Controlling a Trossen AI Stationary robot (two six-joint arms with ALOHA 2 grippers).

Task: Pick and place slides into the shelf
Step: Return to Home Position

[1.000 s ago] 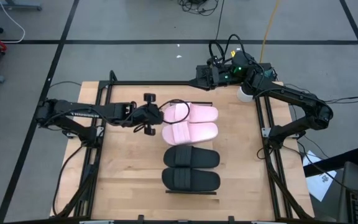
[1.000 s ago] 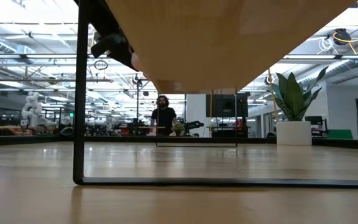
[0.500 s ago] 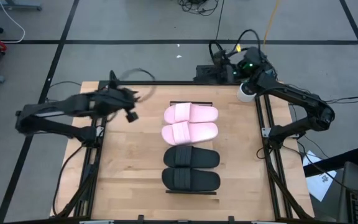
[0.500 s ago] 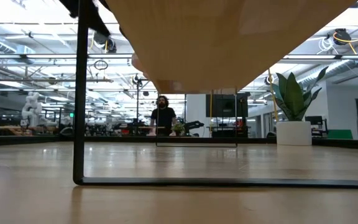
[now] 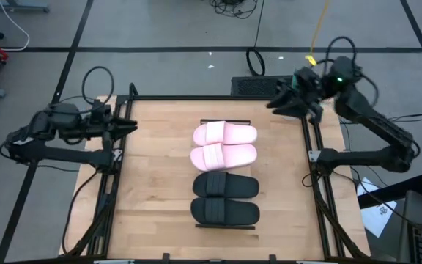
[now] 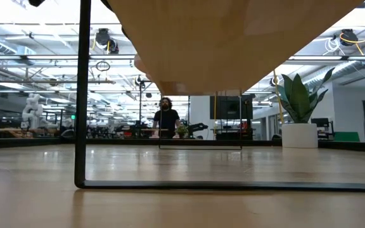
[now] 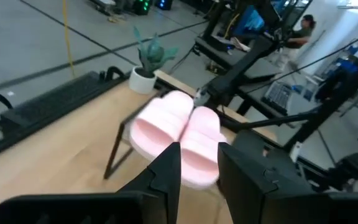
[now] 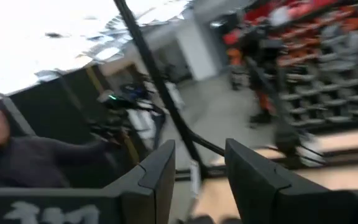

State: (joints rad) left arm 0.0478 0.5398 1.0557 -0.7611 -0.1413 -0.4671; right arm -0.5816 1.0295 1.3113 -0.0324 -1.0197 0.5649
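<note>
Two light pink slides and two black slides lie side by side in a row, soles down, on the shelf. The low view shows the shelf's wooden underside and one dark leg. My left gripper hovers open at the table's left edge, pointing toward the pink slides. My right gripper is open in the air over the far right corner. Neither touches anything.
A small potted plant stands at the table's far right corner, also seen in the low view. Dark frame rails run along both table sides. A person stands far behind the table.
My left gripper has pulled away from the farthest pink slide toward the table's left edge. My right arm has swung from the far edge's middle toward the far right corner. The slides have stayed in place on the shelf.
</note>
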